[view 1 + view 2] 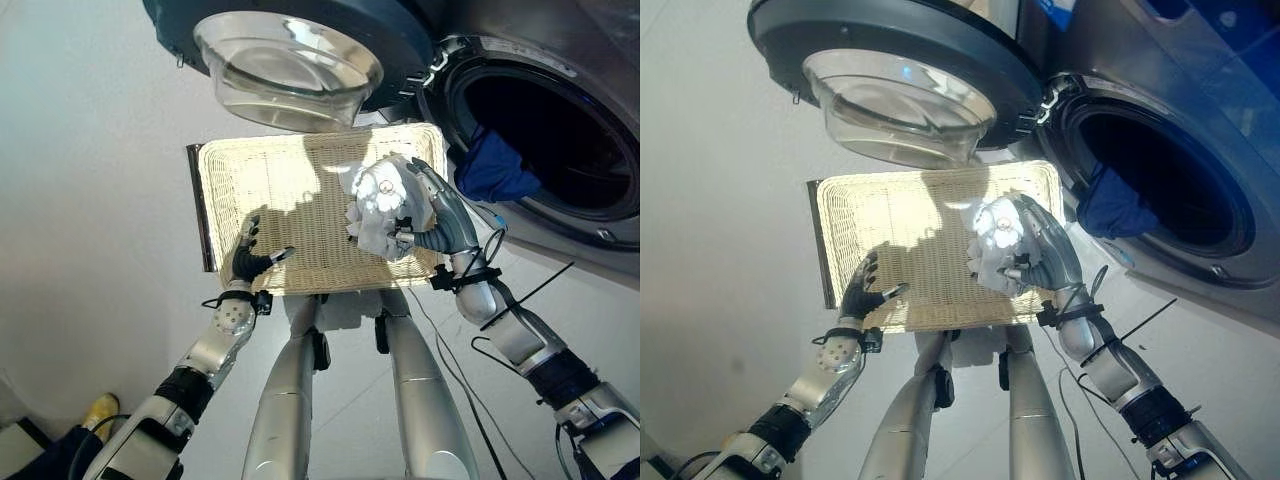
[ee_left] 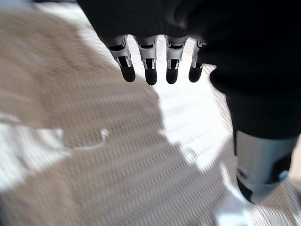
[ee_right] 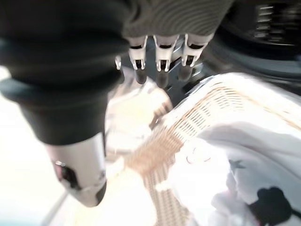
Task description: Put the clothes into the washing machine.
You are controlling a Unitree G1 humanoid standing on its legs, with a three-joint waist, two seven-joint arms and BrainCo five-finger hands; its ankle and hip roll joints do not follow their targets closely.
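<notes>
Over the right end of the wicker basket [image 1: 300,170], the right robot hand [image 1: 432,215] has its fingers spread open by a bunched white garment [image 1: 380,205], just inside the basket's right edge. Beside that edge stands the washing machine [image 1: 560,60], its round door [image 1: 300,45] swung open above the basket's far rim. Dark blue clothing [image 1: 495,168] hangs over the lower lip of the drum opening. Near the basket's front left corner, the left robot hand [image 1: 250,258] hovers with fingers spread apart and straight, holding nothing, above the bare woven bottom
</notes>
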